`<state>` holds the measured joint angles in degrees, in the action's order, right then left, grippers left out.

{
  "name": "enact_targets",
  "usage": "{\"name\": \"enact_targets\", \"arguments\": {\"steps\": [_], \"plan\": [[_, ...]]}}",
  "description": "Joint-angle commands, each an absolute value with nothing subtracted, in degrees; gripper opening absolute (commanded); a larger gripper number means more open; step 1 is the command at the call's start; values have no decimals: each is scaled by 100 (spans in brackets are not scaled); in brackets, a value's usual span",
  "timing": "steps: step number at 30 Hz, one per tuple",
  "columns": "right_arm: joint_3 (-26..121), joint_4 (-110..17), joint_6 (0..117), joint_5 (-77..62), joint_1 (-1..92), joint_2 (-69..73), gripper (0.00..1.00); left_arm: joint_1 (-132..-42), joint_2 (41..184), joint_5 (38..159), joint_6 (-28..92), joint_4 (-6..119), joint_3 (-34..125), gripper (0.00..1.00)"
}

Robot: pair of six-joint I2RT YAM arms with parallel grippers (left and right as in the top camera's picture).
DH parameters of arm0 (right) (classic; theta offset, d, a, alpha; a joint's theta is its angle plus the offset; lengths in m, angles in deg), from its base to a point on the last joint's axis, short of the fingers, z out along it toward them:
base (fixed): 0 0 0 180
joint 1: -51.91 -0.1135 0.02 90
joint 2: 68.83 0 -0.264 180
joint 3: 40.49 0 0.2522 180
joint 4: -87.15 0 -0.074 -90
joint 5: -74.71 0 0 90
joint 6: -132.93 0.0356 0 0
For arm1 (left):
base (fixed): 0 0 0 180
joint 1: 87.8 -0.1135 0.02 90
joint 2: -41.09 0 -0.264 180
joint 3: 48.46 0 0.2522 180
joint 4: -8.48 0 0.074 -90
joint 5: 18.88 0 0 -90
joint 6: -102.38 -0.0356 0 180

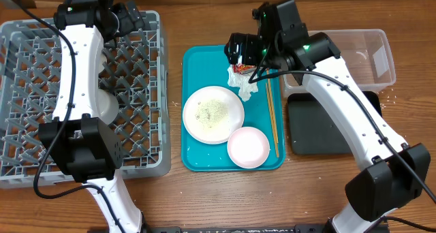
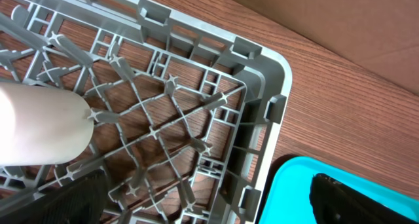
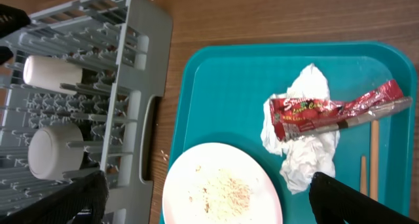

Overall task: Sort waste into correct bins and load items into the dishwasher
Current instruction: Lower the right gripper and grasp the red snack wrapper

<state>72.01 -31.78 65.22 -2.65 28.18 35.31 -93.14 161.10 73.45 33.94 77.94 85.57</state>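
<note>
The wooden counter (image 1: 204, 199) carries everything. On its left is the dishwasher, a grey lattice rack (image 1: 155, 161). It already holds a white cup (image 3: 52, 74) lying on its side and a rounded white bowl (image 3: 55, 152) just near of it, so we judge loading is under way.

The teal tray (image 1: 197, 158) lies in the middle, where either arm can reach it. The bins stand on the right, the clear tub (image 1: 361, 59) far and the black tray (image 1: 320, 134) nearer.

The left claw (image 2: 206, 181) hangs over the rack's far right corner, its jaws spread wide with nothing between them. The right claw (image 3: 207, 185) hovers over the tray's far end, likewise wide apart and empty, and looks set for a pick.

A white plate (image 1: 212, 114) rests mid-tray with a small pale bowl (image 1: 248, 147) just beside its near right edge. The crumpled napkin (image 3: 304, 145) sits at the far end, and thin chopsticks (image 1: 272, 117) lie along the right edge. The red wrapper (image 3: 334, 109) lies across the napkin, so we think it must be lifted first. Rice-like grains (image 3: 222, 191) dot the plate, so it needs emptying before it is racked.
</note>
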Motion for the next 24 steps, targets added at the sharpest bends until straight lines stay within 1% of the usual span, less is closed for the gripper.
{"name": "enact_targets", "arguments": {"steps": [1, 13, 18, 24], "plan": [[7367, -3272, 6509, -326, 2812, 3487, 100, -9330, 16024, 7303, 3491, 7777, 8627, 100], [7339, -3926, 6528, -330, 2790, 3492, 100, -9330, 16024, 7303, 3491, 7777, 8627, 100], [6993, -4301, 6528, -461, 2715, 3531, 100, -9330, 16024, 7303, 3491, 7777, 8627, 100], [6810, -4437, 6526, -520, 2707, 3756, 100, -9330, 16024, 7303, 3491, 7777, 8627, 100]]}}
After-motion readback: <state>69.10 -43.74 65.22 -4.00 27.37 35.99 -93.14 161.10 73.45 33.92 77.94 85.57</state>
